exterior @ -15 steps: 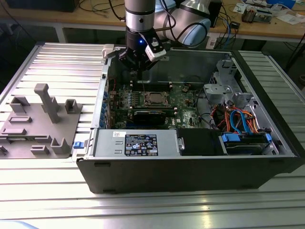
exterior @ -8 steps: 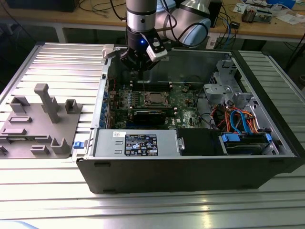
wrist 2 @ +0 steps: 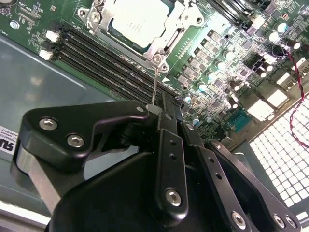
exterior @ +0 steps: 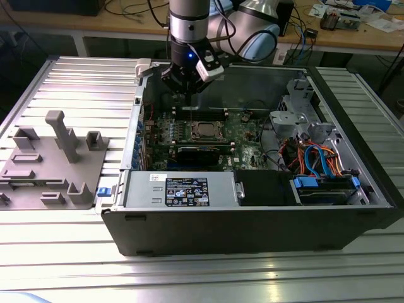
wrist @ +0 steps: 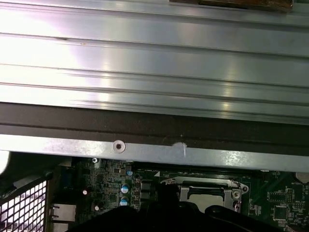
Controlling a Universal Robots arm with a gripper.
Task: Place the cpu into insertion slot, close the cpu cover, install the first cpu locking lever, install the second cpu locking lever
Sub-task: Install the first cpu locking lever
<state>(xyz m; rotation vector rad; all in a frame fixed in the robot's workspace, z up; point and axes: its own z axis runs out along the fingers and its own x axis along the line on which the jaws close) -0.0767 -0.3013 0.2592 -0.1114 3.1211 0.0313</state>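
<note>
The cpu [exterior: 205, 130] [wrist 2: 136, 20], a silver-grey square chip, lies in the insertion slot of the green motherboard [exterior: 243, 150] inside the open case; the chip hides the slot's contacts. The silver cpu cover [wrist 2: 166, 42] lies flat around the chip. A thin wire cpu locking lever [wrist 2: 154, 82] rises from a corner of the socket to my black gripper [wrist 2: 161, 108] [exterior: 188, 95], which is shut on its upper end. In the exterior view the gripper hangs just behind the socket, a little towards that view's left. The first wrist view catches the socket frame [wrist: 231, 193] below the case wall.
Long black memory slots [wrist 2: 106, 58] run beside the socket. A labelled power supply [exterior: 180, 189] fills the case's front, with a drive cage and blue cables [exterior: 319, 161] at the exterior view's right. A grey fixture plate [exterior: 50, 164] lies on the ribbed aluminium table [exterior: 76, 82].
</note>
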